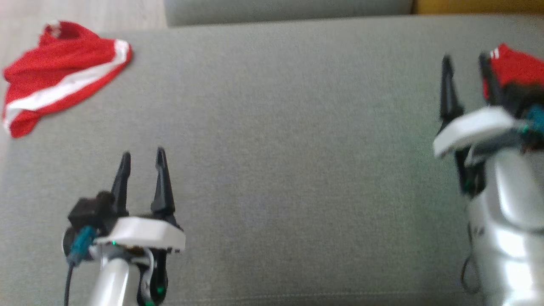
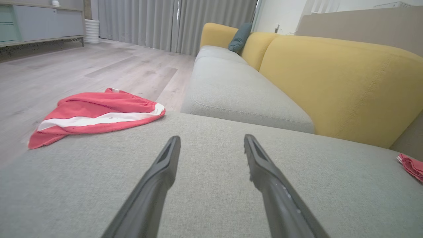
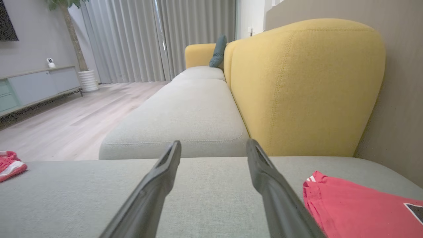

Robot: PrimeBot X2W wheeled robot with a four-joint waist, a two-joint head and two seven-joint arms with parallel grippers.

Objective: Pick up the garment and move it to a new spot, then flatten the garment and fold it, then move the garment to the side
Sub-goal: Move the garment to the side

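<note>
**Jersey folded and set aside**

Your left gripper [image 1: 143,152] hangs over the left half of the cushion [image 1: 297,148], fingers wide, empty. Your right gripper [image 1: 464,57], also wide and empty, sits just beside the jersey [image 1: 516,68], folded at the cushion's right edge. Lifting, flattening, folding and setting aside are done.

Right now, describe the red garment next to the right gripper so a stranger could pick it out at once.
On the wide grey cushion, go to the right end near the yellow backrest, where the red jersey lies beside the right gripper. Unlike the other red garment at the left edge, with its broad white band, this one bears a dark, white-edged mark.
</note>
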